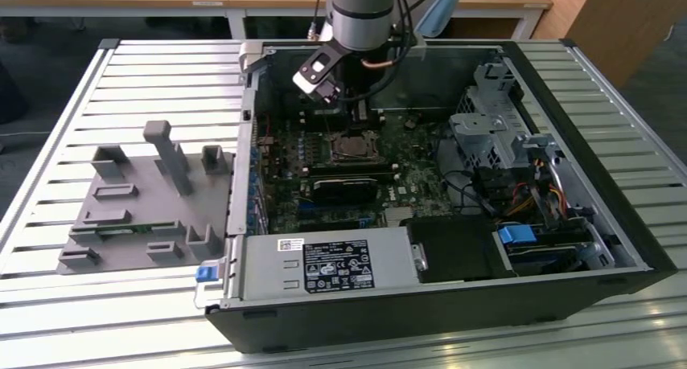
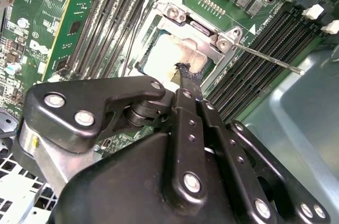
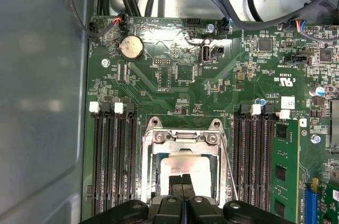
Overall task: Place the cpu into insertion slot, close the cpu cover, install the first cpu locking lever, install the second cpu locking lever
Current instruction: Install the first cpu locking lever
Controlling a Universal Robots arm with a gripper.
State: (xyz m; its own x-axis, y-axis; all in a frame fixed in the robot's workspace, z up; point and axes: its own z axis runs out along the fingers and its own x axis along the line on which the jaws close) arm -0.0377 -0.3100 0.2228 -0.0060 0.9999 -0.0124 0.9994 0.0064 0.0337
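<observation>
The arm reaches down from the far side into an open computer case (image 1: pixel 429 317) that lies flat on a slatted metal table (image 1: pixel 161 71). Its gripper (image 2: pixel 186 78) hangs right over the insertion slot (image 1: pixel 355 148) in the far middle of the green board. The two black fingers are drawn together with only a hairline between them and nothing that I can see held. In the second wrist view their tips sit at the cpu (image 2: pixel 161 57), though I cannot tell whether they actually press on it. The chip lies flat in the socket, its pale top showing through the square window of the cpu cover (image 3: pixel 183 138), which looks to be lying down around it. A thin locking lever (image 2: pixel 265 57) juts out from one corner of the socket, slanting over the memory slots (image 3: pixel 114 166) beside it. Just nearer than the socket sits a long black card (image 1: pixel 349 184), and nearer again a grey box with a white label (image 1: pixel 322 264). Outside the case, on the exterior view's left, a grey moulded fixture (image 1: pixel 150 200) stands on the table.
</observation>
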